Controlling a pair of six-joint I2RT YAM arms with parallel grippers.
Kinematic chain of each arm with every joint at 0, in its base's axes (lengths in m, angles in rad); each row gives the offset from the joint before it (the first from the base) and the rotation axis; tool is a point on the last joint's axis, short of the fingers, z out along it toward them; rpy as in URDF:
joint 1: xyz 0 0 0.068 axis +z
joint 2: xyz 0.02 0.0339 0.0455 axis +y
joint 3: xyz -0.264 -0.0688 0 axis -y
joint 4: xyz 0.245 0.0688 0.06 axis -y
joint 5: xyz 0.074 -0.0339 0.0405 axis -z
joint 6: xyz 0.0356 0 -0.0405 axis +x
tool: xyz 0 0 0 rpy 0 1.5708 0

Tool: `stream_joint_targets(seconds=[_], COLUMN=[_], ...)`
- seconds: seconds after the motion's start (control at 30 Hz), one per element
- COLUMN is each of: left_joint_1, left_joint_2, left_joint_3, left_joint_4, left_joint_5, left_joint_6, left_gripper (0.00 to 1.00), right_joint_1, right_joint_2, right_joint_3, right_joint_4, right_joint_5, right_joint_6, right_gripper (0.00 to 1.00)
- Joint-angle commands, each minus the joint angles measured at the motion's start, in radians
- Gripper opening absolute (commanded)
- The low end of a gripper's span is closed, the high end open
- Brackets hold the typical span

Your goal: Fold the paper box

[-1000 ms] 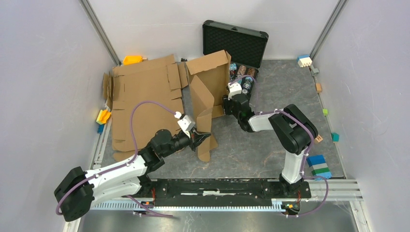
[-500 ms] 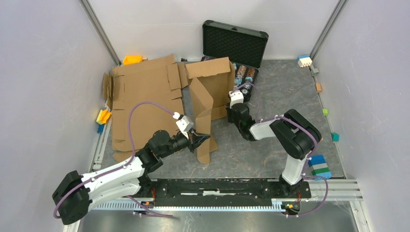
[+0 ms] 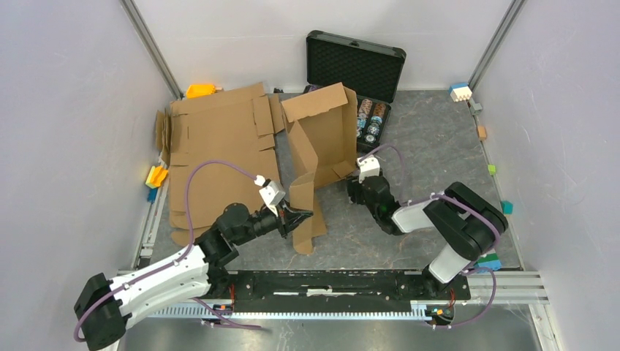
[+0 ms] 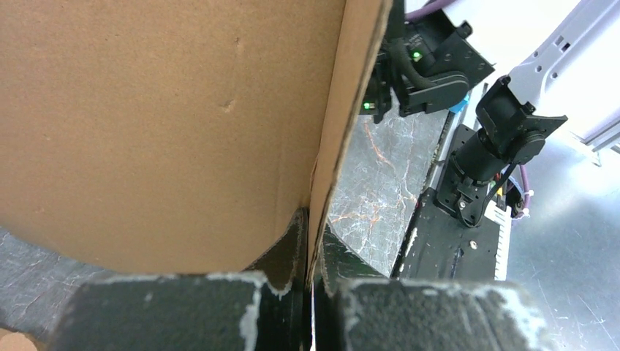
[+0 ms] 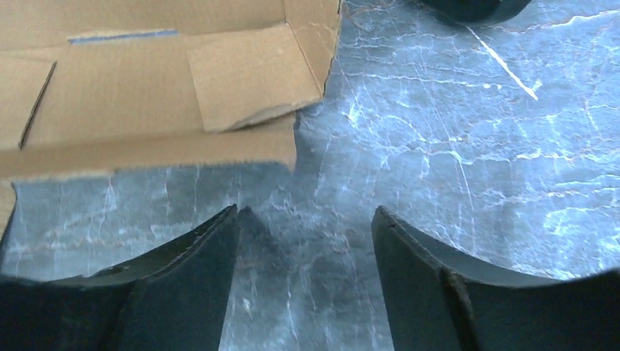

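Broadly, the grey marbled table (image 3: 439,139) fills the enclosure, and its left half is covered by a large flat cardboard sheet (image 3: 219,139) with cut flaps, lying unfolded. Just right of that sheet, near the middle of the table, sits the paper box (image 3: 322,135), partly formed: its base lies flat, a back flap stands up toward the rear wall, and a long side panel rises along its left edge and runs down toward the near side. Behind the box, at the back wall, a black case (image 3: 356,66) stands open, its foam-lined lid upright and rows of round chips in its tray. The left arm (image 3: 168,270) reaches from the near-left corner toward the lower end of that side panel, while the right arm (image 3: 453,227) bends low over the table toward the box's near-right corner. The left gripper (image 3: 298,217) is clamped on the panel; the wrist view shows the cardboard edge (image 4: 343,110) pinched tight between both fingers (image 4: 289,248). The right gripper (image 3: 353,190) has its jaws spread apart with only bare table between them (image 5: 305,216), near the box's corner flap (image 5: 241,73) but not touching it. Small coloured blocks lie at the table's edges: a blue-and-green stack (image 3: 482,256), an orange piece (image 3: 199,91), a white block (image 3: 460,93).
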Motion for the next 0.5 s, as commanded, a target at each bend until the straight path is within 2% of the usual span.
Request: stream_joint_targets(seconds=[0.0, 0.07, 0.2, 0.33, 0.47], left_joint_1=[-0.008, -0.008, -0.008, -0.008, -0.008], left_joint_2=[0.007, 0.029, 0.066, 0.086, 0.089], left_joint_3=[0.01, 0.016, 0.021, 0.03, 0.037], left_joint_4=[-0.124, -0.121, -0.104, -0.095, -0.098], left_joint_5=[-0.028, -0.026, -0.021, -0.018, -0.022], left_joint_6=[-0.048, -0.047, -0.047, -0.044, -0.037], left_gripper=[0.03, 0.03, 0.03, 0.03, 0.03], right_joint_1=[-0.021, -0.029, -0.031, -0.05, -0.117], right_joint_2=[-0.082, -0.076, -0.056, -0.015, 0.015], right_joint_3=[-0.063, -0.036, 0.033, 0.121, 0.13], right_joint_4=[0.122, 0.112, 0.09, 0.01, 0.042], right_joint_5=[-0.093, -0.145, -0.2, -0.182, -0.274], right_joint_6=[-0.025, -0.028, -0.014, 0.005, 0.027], right_gripper=[0.75, 0.8, 0.83, 0.98, 0.98])
